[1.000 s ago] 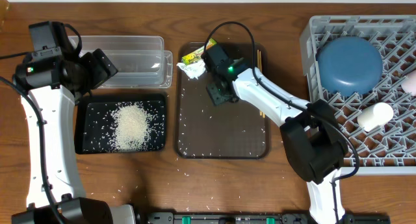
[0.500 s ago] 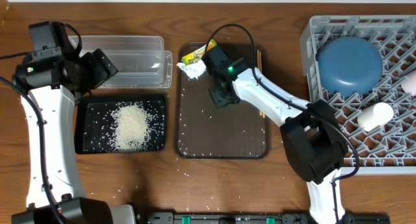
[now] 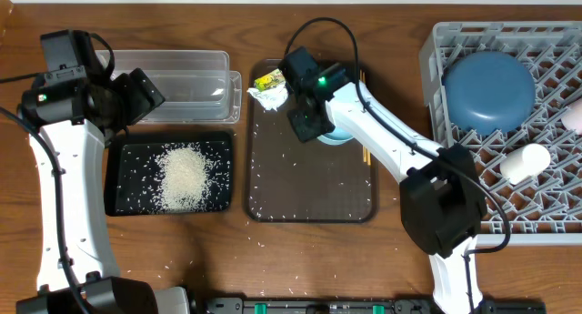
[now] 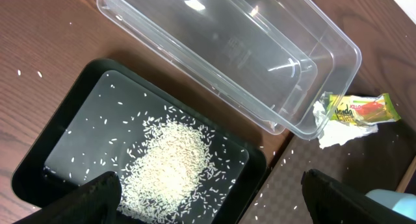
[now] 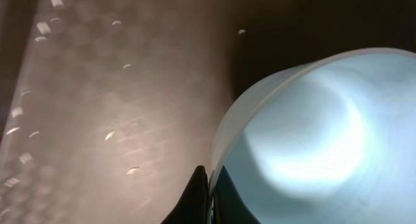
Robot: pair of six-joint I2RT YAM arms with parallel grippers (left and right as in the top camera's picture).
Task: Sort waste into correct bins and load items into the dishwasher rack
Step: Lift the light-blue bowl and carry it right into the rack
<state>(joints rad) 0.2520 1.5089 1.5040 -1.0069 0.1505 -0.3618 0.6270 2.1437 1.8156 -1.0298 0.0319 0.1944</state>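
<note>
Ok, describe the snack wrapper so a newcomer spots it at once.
Find the dark brown serving tray mid-table, then its top-left corner in the overhead view, beside the clear tub. The snack wrapper lies there against a crumpled white paper scrap; it alone is yellow-green and printed.

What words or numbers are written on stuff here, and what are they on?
Wrapper: it has some print, but it is too small and blurred to read.
Tub, black tray, bowl, rack: no writing shows on them.
</note>
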